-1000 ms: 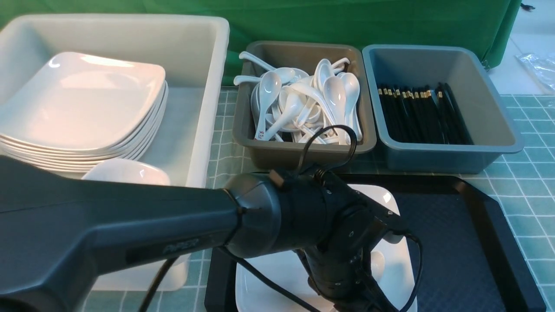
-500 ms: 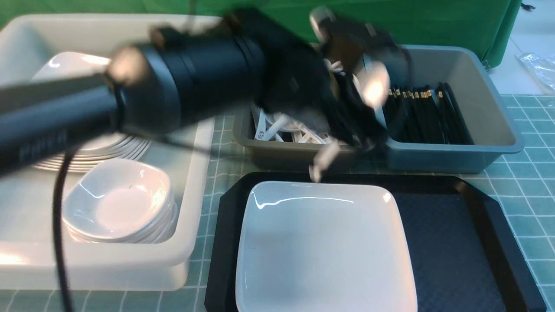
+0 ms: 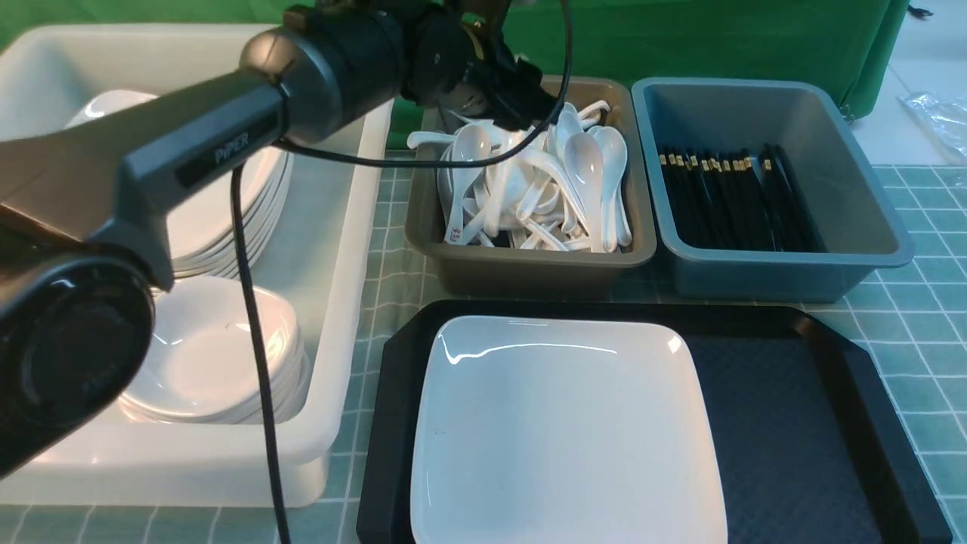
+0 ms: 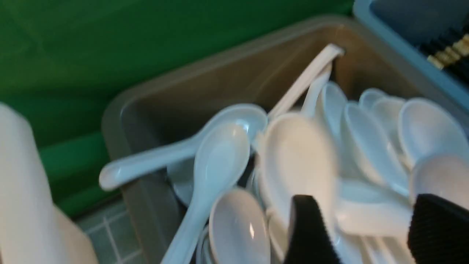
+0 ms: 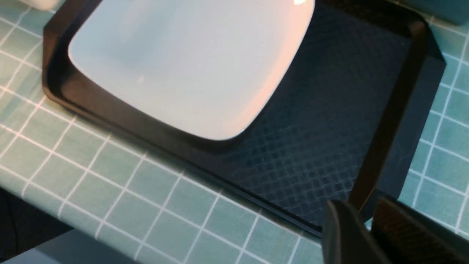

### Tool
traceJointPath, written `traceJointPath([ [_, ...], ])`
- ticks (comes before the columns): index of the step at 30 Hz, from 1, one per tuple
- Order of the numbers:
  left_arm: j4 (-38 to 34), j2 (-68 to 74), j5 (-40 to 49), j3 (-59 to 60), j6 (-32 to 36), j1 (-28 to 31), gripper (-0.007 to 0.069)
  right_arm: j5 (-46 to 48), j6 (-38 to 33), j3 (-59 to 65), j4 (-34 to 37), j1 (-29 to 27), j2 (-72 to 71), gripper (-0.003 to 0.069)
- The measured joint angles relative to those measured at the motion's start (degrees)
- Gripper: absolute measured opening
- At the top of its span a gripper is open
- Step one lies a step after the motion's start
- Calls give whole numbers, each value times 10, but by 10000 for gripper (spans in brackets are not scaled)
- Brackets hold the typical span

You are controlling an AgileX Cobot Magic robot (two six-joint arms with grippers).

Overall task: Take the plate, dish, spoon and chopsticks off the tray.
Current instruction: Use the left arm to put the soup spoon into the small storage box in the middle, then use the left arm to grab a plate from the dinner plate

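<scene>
Our left gripper [image 4: 370, 223] hangs over the brown plastic tub [image 3: 529, 272] of white spoons [image 3: 597, 162], jaws released wide; the glossy white soup spoon [image 4: 296, 161], blurred, shows just beyond them.

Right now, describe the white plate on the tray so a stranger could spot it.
Find the black rectangular plastic tray nearest the robot. On its left half lies one glossy white square plate, alone, unlike the plates stacked in the white tub.

One tray [image 3: 793, 423], one plate [image 3: 559, 438] on it, three tubs [image 3: 529, 276] — spoons [image 3: 585, 162] and chopsticks [image 3: 725, 200] too many to count.
</scene>
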Motion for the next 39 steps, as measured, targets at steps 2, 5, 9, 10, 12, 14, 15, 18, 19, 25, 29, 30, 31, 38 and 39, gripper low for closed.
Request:
traceJointPath([
  [2,0,-10,27,0,0,0,477,-1,-4,0,0,0,0,161],
  [5,0,-61,108,0,1,-8,496,-3,-18,0,-3,0,0,161],
  [9,-2,-158,229,38,79,-50,295,-5,-36,0,-10,0,0,161],
  [10,-7,-182,244,63,107,-65,226,-5,-39,0,-10,0,0,162],
  [12,-19,-223,255,116,148,-94,106,-5,-44,0,-10,0,0,163],
  [14,-34,-268,254,197,179,-130,38,-5,-47,0,-10,0,0,165],
  [15,-38,-295,246,250,192,-154,24,-5,-47,0,-10,0,0,165],
  [18,-39,-370,202,400,219,-196,8,-5,-49,0,-11,0,0,169],
  [19,-39,-393,183,447,230,-208,9,-5,-49,0,-11,0,0,170],
  [25,-42,-473,92,641,328,-248,36,-23,-49,0,-11,0,0,174],
  [29,-47,-488,60,708,396,-251,103,-32,-49,0,-11,0,0,175],
  [30,-47,-488,56,722,409,-251,134,-34,-49,0,-11,0,0,175],
  [31,-46,-488,49,734,427,-251,176,-35,-49,0,-11,0,0,175],
  [38,-20,-481,-3,751,459,-251,388,-48,-47,0,-10,0,0,176],
  [39,1,-471,-18,751,462,-251,427,-48,-45,0,-10,0,0,178],
])
